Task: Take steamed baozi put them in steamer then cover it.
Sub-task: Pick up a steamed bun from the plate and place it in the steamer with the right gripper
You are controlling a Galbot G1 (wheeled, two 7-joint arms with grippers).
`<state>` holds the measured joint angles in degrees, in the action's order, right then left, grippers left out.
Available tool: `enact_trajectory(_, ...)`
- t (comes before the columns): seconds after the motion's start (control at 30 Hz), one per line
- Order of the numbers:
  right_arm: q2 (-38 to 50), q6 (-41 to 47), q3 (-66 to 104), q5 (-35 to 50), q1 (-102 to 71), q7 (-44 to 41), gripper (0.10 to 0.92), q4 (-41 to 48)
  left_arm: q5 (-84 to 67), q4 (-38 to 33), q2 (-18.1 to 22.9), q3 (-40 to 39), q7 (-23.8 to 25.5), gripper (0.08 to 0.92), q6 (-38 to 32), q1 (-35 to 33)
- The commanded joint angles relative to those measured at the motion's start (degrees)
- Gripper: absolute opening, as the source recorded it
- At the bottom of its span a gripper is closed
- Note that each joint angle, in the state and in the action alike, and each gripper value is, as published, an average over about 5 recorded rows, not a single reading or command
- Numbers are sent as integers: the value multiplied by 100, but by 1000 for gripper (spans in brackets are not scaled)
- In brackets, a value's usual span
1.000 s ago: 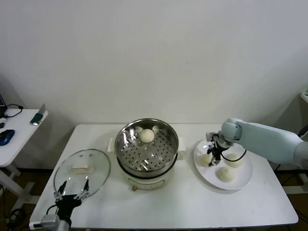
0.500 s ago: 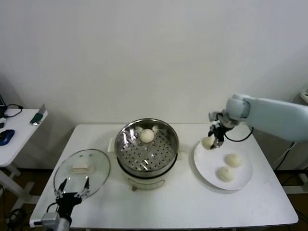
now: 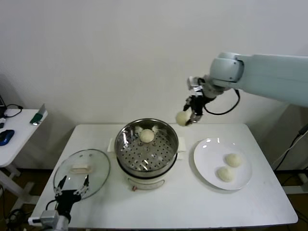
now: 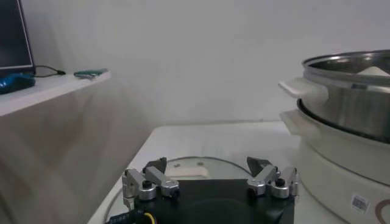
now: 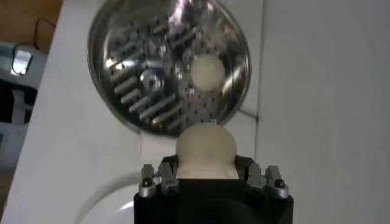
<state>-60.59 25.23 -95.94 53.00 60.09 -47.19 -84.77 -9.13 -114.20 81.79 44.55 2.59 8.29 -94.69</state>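
My right gripper is shut on a cream-white baozi, held high in the air above the gap between steamer and plate. The shiny steamer stands mid-table with one baozi on its perforated tray. Two more baozi lie on the white plate at the right. The glass cover lies flat at the front left. My left gripper hangs open at the cover's near edge, holding nothing.
A side table at the far left carries a blue mouse and a green item. The steamer's cream handle juts toward my left gripper. The white wall stands close behind the table.
My right gripper lifted a baozi off the plate, rising and moving left toward the steamer. Two baozi stay on the plate. The left arm has barely moved.
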Motion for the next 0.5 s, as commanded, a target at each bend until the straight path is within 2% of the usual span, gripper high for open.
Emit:
enact_trajectory(0.03, -1140, 493, 235, 904, 52, 599, 628, -278, 15, -23, -2, 43, 2, 823, 5, 8)
enact_trajectory(0.3, -2030, 848, 378, 1293, -930, 1301, 628, 338, 15, -71, 14, 44, 7, 823, 2, -13)
enact_trajectory(0.5, -2477, 899, 271, 1078, -1432, 1433, 628, 919, 14, -51, -8, 71, 5, 823, -11, -10)
